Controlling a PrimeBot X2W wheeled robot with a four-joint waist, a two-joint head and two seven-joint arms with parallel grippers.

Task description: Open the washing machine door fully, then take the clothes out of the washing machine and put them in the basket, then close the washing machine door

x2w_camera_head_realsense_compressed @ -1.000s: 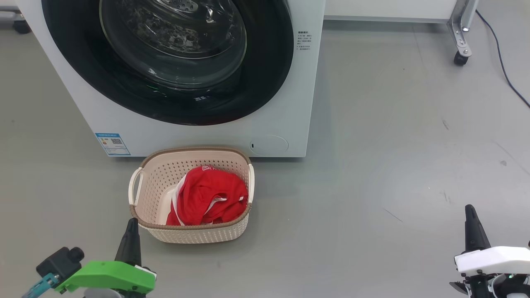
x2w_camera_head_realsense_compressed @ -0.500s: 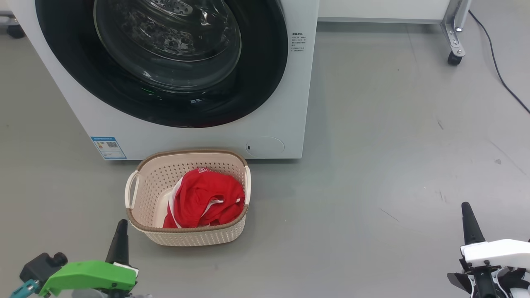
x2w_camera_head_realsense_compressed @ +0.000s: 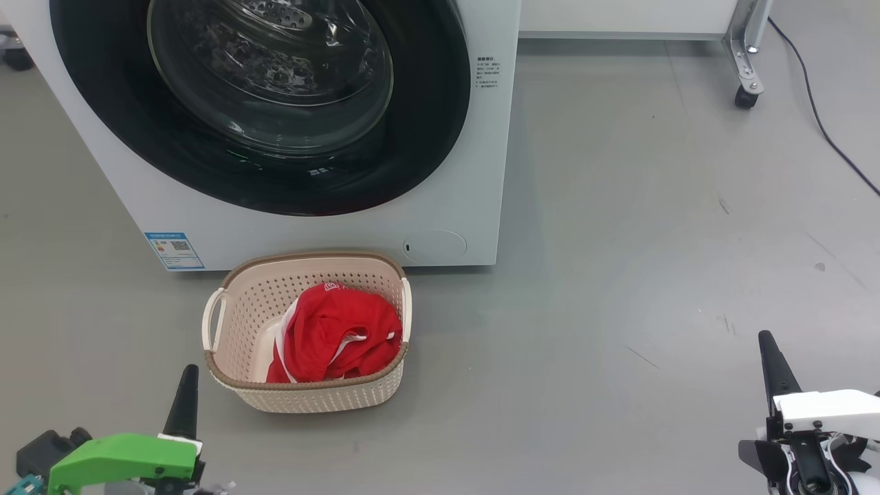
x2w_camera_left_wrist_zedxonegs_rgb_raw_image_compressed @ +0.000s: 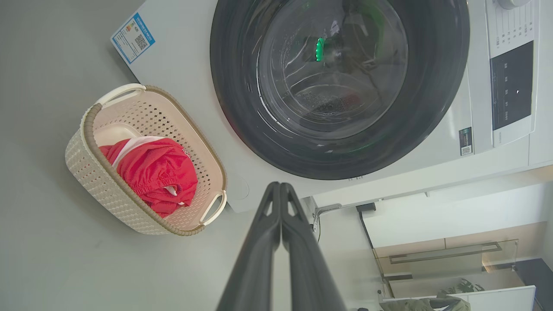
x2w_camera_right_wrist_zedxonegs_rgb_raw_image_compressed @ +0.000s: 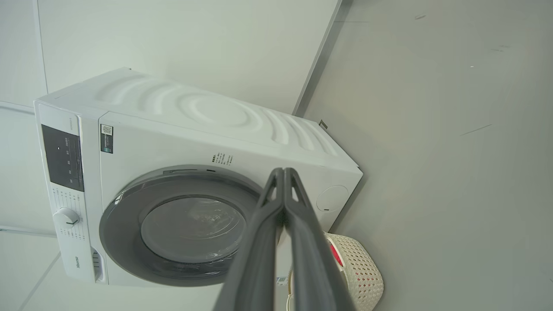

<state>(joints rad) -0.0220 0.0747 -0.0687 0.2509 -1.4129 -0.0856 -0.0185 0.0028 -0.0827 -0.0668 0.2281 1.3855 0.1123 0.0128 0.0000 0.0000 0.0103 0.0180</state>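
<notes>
Grey floor (x2w_camera_head_realsense_compressed: 619, 275) before a white washing machine (x2w_camera_head_realsense_compressed: 488, 172), its door (x2w_camera_head_realsense_compressed: 426, 137) closed — red clothes (x2w_camera_head_realsense_compressed: 337, 337) lie in the basket (x2w_camera_head_realsense_compressed: 323, 397) just beside it, while the left gripper (x2w_camera_head_realsense_compressed: 188, 372) and right gripper (x2w_camera_head_realsense_compressed: 766, 338) are both pinched together, empty.

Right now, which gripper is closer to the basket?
The left gripper, the green-bodied one, close by the basket; the white-bodied right gripper is far across the floor.

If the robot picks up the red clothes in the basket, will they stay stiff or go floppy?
Probably floppy: the red clothes lie crumpled in soft folds inside the basket, so they'd likely droop and dangle. They look thin, so probably light. Fabric like this shouldn't roll or break.
</notes>
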